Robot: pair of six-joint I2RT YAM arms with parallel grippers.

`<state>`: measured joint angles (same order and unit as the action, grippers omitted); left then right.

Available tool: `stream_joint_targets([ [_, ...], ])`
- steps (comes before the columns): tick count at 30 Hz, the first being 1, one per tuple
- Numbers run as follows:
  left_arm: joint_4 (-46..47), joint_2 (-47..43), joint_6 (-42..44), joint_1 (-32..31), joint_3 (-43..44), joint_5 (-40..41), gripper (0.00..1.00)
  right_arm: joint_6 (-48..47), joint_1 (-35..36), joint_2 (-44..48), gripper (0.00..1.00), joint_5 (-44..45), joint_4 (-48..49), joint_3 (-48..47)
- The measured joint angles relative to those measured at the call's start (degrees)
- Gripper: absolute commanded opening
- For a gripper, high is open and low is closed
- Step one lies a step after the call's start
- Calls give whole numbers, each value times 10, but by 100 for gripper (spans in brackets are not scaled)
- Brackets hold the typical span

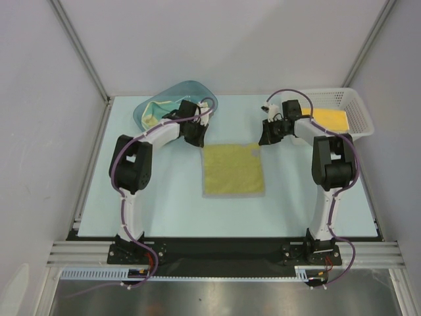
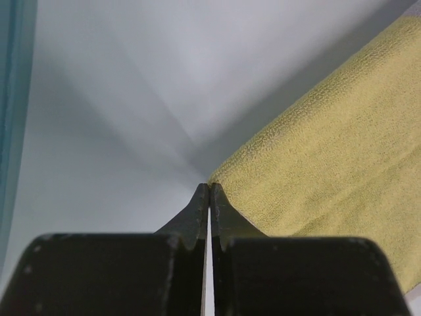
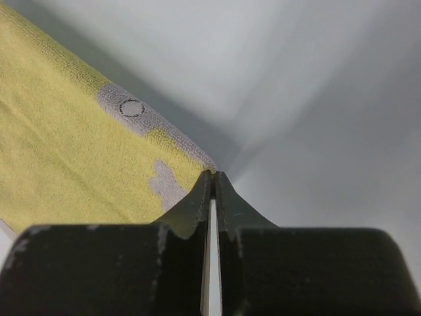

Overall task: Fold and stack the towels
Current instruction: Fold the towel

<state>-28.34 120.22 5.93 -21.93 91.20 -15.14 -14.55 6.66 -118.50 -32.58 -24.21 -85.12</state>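
Note:
An olive-yellow towel (image 1: 232, 170) lies spread on the table's middle. My left gripper (image 1: 198, 141) is at its far left corner and my right gripper (image 1: 265, 139) at its far right corner. In the left wrist view my jaws (image 2: 209, 185) are shut with the towel's corner (image 2: 329, 151) at their tips. In the right wrist view my jaws (image 3: 212, 172) are shut at the corner of the towel (image 3: 66, 164), which shows grey patches. The far edge casts a shadow, slightly raised. More towels (image 1: 154, 113) lie in the teal tub. A folded bright yellow towel (image 1: 329, 118) lies in the basket.
The teal plastic tub (image 1: 191, 87) stands at the back left, just behind my left gripper; its wall shows in the left wrist view (image 2: 8, 99). The white mesh basket (image 1: 358, 108) stands at the back right beside my right arm.

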Motion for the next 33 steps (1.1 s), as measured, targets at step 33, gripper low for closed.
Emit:
stream_joint_targets([
  [33,50,-205,-31,-53,-196,46,0,116,80,290,0,199,116,265],
])
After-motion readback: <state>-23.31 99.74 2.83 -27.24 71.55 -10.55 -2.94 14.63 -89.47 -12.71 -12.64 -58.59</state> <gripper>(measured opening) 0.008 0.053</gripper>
